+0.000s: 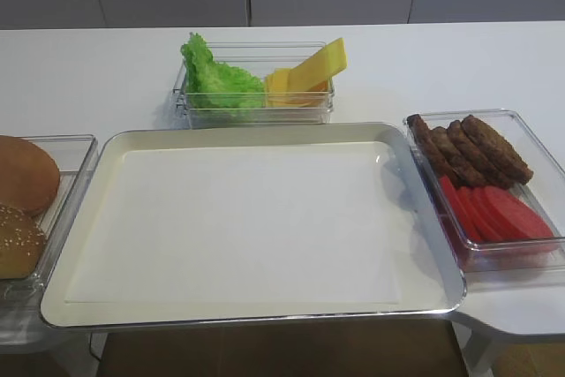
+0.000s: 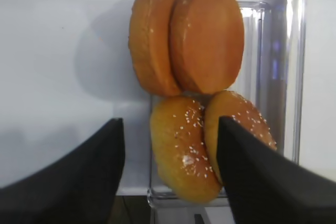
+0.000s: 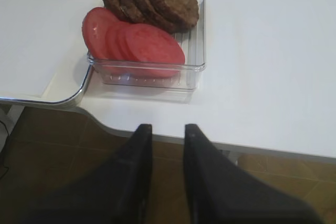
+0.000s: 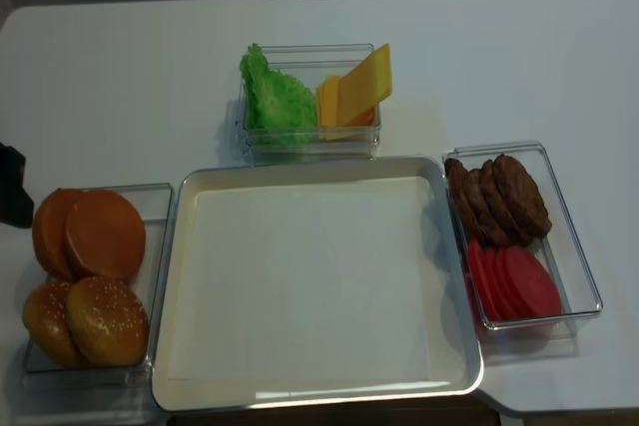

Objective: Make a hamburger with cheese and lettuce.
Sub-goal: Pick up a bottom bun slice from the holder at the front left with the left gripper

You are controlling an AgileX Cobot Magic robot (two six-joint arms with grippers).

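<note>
Two plain golden-brown bun halves (image 2: 207, 38) for the hamburger lean together at the far end of a clear bin (image 2: 294, 77) on the left (image 4: 105, 234). My left gripper (image 2: 170, 124) is open wide and hovers high at the bin's left side, by the plain bun halves, without touching them. Green frilly lettuce (image 1: 216, 81) and yellow cheese slices (image 1: 305, 77) share a clear bin at the back. My right gripper (image 3: 167, 128) hangs past the table's front edge, open a little, with nothing between its fingers.
A large metal tray (image 1: 256, 227) lined with white paper fills the middle. At the right, a clear bin (image 1: 530, 143) holds brown patties (image 1: 472, 147) and red tomato slices (image 1: 494, 214). A dark part of the left arm (image 4: 12, 187) shows at the left edge.
</note>
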